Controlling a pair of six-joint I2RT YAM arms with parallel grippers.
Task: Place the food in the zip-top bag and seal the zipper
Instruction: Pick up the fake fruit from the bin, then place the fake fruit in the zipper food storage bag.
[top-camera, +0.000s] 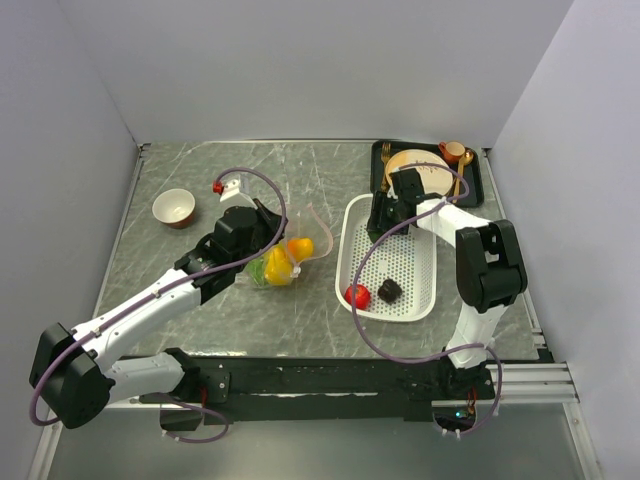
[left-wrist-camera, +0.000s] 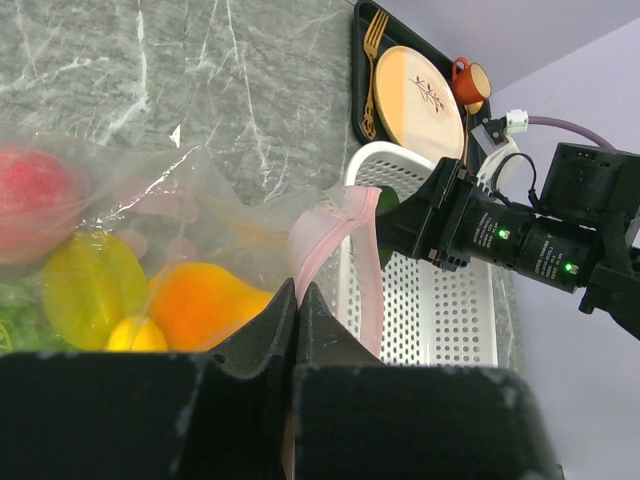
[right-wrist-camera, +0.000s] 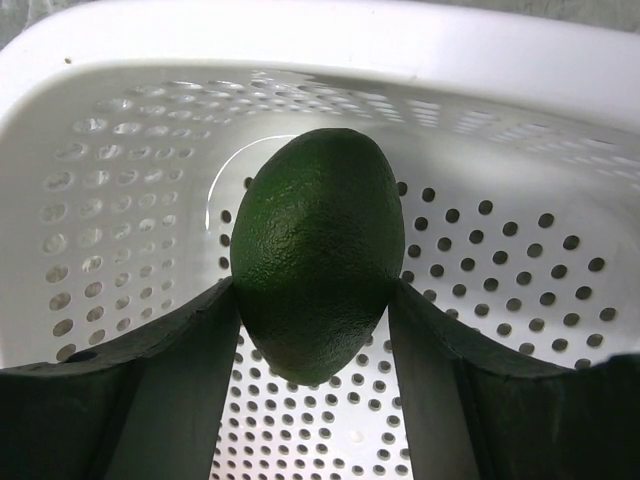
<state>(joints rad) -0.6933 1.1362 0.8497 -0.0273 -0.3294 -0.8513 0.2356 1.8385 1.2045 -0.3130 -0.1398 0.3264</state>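
- While grasping the avocado (right-wrist-camera: 315, 240) by both flanks with the right end effector (right-wrist-camera: 315, 285) inside the basket (right-wrist-camera: 100, 200), judging it light, rigid and slick; gripping across the widest middle.
- Clenching the left end effector (left-wrist-camera: 298, 300) on the pink zipper (left-wrist-camera: 330, 225) of the zip-top bag (left-wrist-camera: 180, 190), lying on the counter (top-camera: 300, 315) left of the basket; treating the film as thin, floppy and tearable.
- Counting three pieces in the basket: avocado, tomato (top-camera: 357, 296), dark piece (top-camera: 390, 290).
- Counting at least four through the bag, mango (left-wrist-camera: 200, 305) among them.

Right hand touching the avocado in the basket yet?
Touching. Right wrist view: the avocado sits between the fingers of the right hand, both pressed against its sides, no gap showing.
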